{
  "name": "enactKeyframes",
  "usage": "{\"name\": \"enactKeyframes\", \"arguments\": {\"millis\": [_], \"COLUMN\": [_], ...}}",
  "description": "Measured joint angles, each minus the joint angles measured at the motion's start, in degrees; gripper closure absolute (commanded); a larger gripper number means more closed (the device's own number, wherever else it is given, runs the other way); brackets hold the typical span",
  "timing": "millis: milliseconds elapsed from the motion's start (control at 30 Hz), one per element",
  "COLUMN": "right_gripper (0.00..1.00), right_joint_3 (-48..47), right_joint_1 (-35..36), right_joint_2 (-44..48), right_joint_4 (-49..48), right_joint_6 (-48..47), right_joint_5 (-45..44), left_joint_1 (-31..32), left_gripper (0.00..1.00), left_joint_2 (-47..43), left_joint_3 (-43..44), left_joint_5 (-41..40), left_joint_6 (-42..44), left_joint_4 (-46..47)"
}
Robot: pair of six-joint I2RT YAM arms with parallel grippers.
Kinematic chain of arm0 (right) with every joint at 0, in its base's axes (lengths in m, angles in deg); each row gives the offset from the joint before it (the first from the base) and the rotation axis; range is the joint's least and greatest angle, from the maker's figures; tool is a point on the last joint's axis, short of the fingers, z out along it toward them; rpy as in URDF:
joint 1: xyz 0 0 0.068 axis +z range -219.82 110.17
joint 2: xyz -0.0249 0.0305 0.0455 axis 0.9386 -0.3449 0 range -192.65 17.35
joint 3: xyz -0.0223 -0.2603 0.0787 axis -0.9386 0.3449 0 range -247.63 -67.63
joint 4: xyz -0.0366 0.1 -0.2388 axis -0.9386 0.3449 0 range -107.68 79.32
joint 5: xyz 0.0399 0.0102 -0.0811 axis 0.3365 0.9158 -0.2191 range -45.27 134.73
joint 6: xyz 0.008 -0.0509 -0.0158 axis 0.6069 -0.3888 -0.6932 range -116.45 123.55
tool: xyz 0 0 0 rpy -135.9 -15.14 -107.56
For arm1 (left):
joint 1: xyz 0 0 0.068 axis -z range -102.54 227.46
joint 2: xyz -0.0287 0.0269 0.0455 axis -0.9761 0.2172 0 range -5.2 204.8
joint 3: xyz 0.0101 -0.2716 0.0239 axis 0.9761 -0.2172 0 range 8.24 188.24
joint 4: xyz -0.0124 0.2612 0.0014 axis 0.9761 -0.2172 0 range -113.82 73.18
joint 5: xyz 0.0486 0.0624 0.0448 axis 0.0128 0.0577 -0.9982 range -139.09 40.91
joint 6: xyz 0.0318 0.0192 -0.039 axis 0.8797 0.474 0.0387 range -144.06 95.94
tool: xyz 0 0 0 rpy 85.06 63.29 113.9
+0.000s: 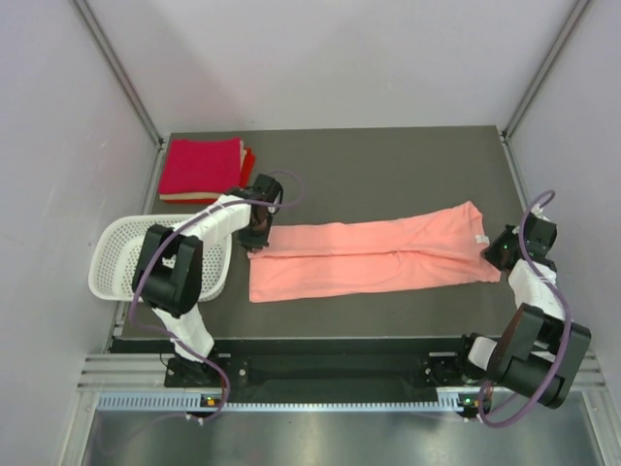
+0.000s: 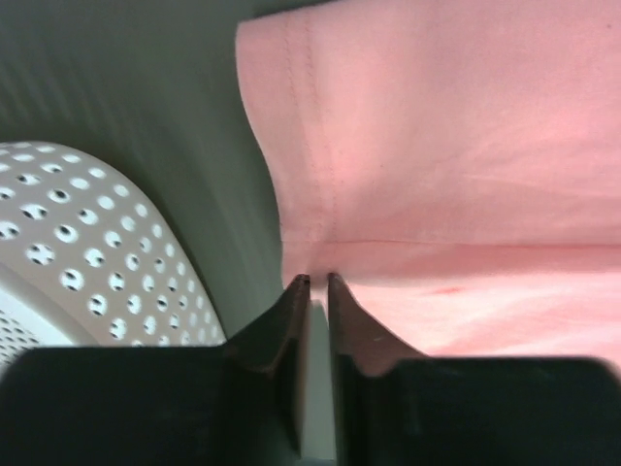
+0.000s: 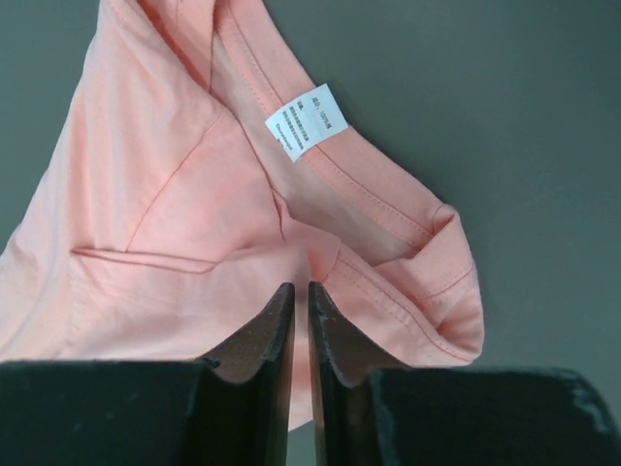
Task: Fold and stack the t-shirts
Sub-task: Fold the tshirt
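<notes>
Dark bench [image 1: 388,165]: 1 pink t-shirt [image 1: 369,257] laid long across the middle; red folded stack [image 1: 199,167] far-left corner; white basket [image 1: 116,254] at left edge.

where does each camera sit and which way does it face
Top external: above and behind the arm bases, looking down at the table; both arms show, left gripper and right gripper at the ends of the pink t-shirt.
Left wrist: on the left arm, looking along its shut fingers at the shirt's hem and white basket.
Right wrist: on the right arm, looking along its shut fingers at the collar and white tag.
Shared: all see the t-shirt; top and left wrist, the basket.
</notes>
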Motion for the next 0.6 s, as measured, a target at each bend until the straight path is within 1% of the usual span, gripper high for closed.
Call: {"name": "enactKeyframes", "arguments": {"millis": [33,67,133,200,267,367,433,500,600], "right_gripper": [0.84,0.78,0.71,0.68,0.68,0.70,0.70,0.70,0.69], "right_joint_3": [0.00,-0.02,-0.13,-0.85,-2.58,-5.86,-7.30,-7.76,-8.48], "right_joint_1": [-0.02,-0.09,-0.20,-0.22,-0.24,-0.22,0.13,1.33,6.27], "right_joint_2": [0.00,0.00,0.02,0.04,0.09,0.35,0.94,1.55,0.70], "right_joint_4": [0.02,0.04,0.44,1.73,3.52,5.20,5.27,4.85,4.96], "right_joint_6": [-0.04,-0.04,0.15,0.39,0.61,1.14,1.92,2.91,3.43], "right_joint_5": [-0.20,-0.44,-1.01,-1.22,-1.51,-1.42,-0.48,0.33,1.20], "left_joint_1": [0.24,0.52,0.87,1.33,1.90,3.43,4.87,6.23,7.50], "left_gripper": [0.77,0.77,0.77,0.76,0.74,0.72,0.71,0.71,0.71], "left_joint_2": [0.04,0.07,0.09,0.55,1.42,3.89,4.90,5.03,4.92], "left_joint_3": [-0.02,-0.02,0.15,1.49,4.04,11.78,16.70,19.89,21.24], "left_joint_5": [0.20,0.35,0.39,-0.87,-2.91,-7.91,-9.70,-9.14,-5.33], "left_joint_6": [-0.04,-0.28,-0.59,-1.05,-1.79,-4.02,-5.09,-5.92,-6.91], "left_joint_4": [-0.26,-0.59,-1.40,-3.80,-6.73,-13.16,-14.80,-14.84,-12.85]}}
